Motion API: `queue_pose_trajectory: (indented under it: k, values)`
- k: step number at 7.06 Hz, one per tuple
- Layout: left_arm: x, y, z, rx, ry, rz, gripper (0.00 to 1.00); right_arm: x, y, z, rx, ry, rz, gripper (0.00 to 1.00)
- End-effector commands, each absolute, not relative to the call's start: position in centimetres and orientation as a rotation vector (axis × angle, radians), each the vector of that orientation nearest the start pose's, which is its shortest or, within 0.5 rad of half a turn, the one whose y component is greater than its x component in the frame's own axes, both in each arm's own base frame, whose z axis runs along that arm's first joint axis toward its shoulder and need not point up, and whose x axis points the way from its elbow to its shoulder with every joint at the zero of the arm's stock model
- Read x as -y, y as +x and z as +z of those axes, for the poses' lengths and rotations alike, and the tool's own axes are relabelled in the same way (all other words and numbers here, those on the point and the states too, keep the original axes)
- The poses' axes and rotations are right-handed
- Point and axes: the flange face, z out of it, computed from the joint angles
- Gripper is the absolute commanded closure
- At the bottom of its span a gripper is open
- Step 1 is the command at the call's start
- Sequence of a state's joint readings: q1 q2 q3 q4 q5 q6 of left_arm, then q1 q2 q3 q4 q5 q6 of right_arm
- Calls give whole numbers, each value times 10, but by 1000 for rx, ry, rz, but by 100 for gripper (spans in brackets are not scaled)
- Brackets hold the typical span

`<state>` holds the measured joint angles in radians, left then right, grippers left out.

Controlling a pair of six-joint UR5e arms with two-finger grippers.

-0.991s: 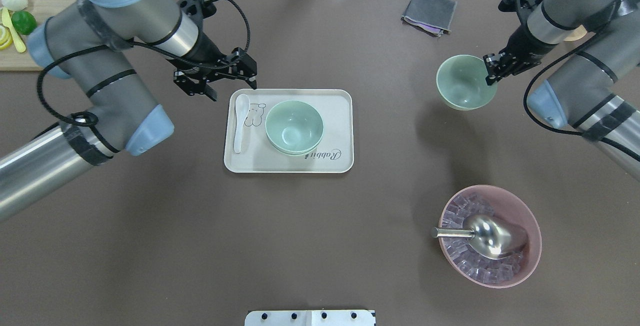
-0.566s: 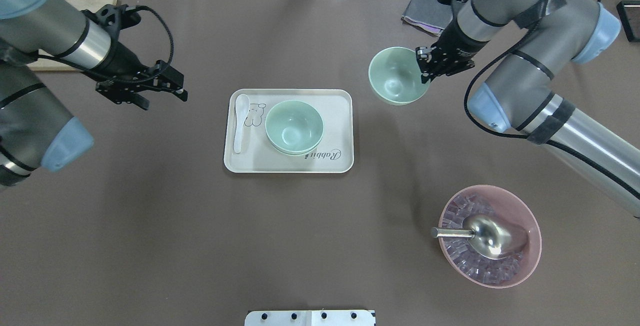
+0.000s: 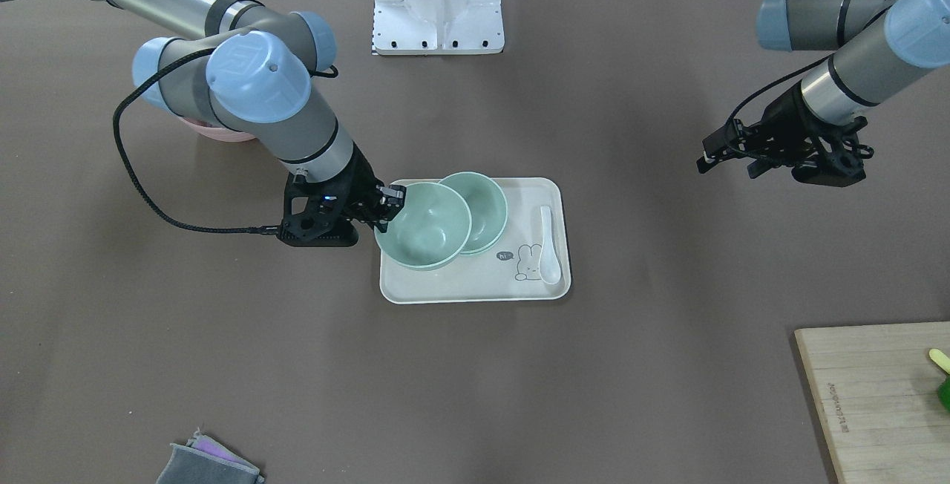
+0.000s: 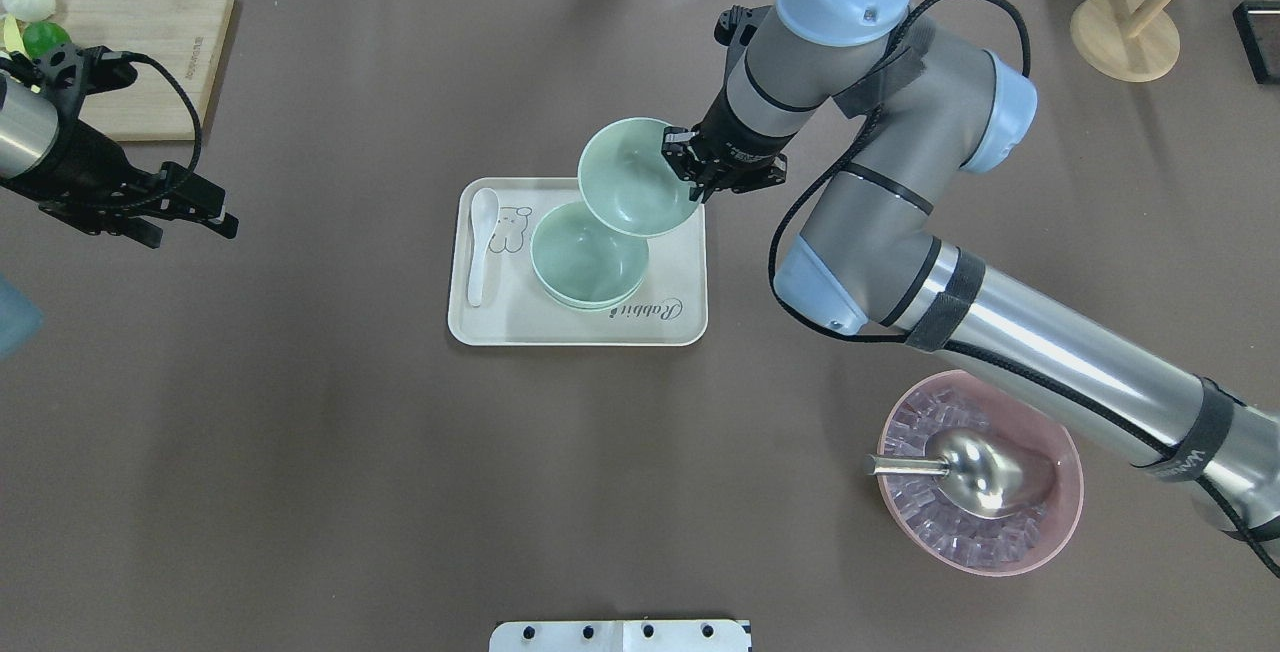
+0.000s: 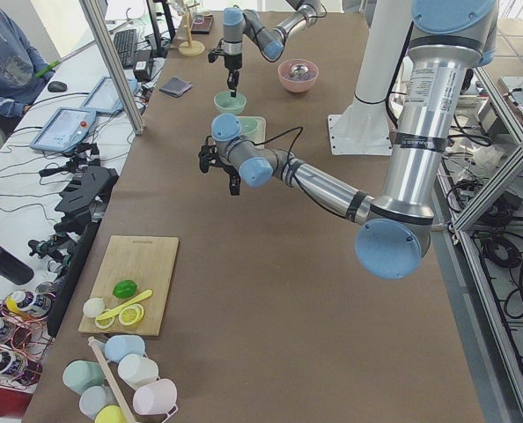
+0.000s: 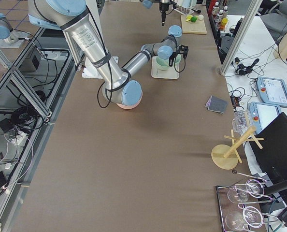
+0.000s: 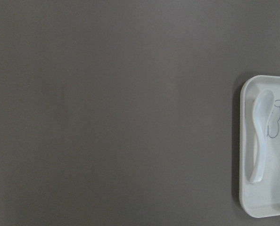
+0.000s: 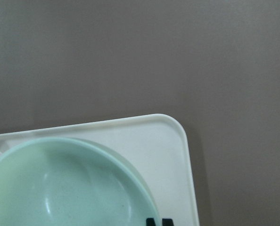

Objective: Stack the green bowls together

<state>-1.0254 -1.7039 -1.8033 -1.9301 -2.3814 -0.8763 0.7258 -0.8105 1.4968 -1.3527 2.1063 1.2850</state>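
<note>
Third bowl is pinched at its rim by right gripper and held raised over tray. Two-bowl stack is seen partly beneath it, offset toward the robot and leftward. Left gripper is spread, empty, well apart.

Three green bowls, one tray, one white spoon, one pink bowl, one scoop
</note>
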Motion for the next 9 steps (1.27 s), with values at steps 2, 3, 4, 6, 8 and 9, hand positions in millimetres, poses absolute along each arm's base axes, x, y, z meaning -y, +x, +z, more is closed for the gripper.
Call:
queue_pose_trajectory:
  k: [2, 3, 4, 6, 8, 9]
  values:
    - [489, 209, 451, -1003, 26, -2, 2, 533, -533, 161, 1008, -5, 193, 100]
    - [489, 208, 452, -1001, 29, -4, 2, 530, -536, 166, 1001, -12, 192, 100]
    - [489, 208, 451, -1001, 30, -4, 2, 530, -537, 164, 1005, -19, 190, 100]
    - [489, 208, 450, -1001, 32, -5, 2, 527, -537, 166, 1005, -44, 177, 100]
    - [489, 208, 450, -1001, 32, -5, 2, 525, -538, 170, 1005, -70, 167, 100]
    - [490, 208, 449, -1004, 27, -10, 2, 525, -538, 174, 1002, -73, 164, 100]
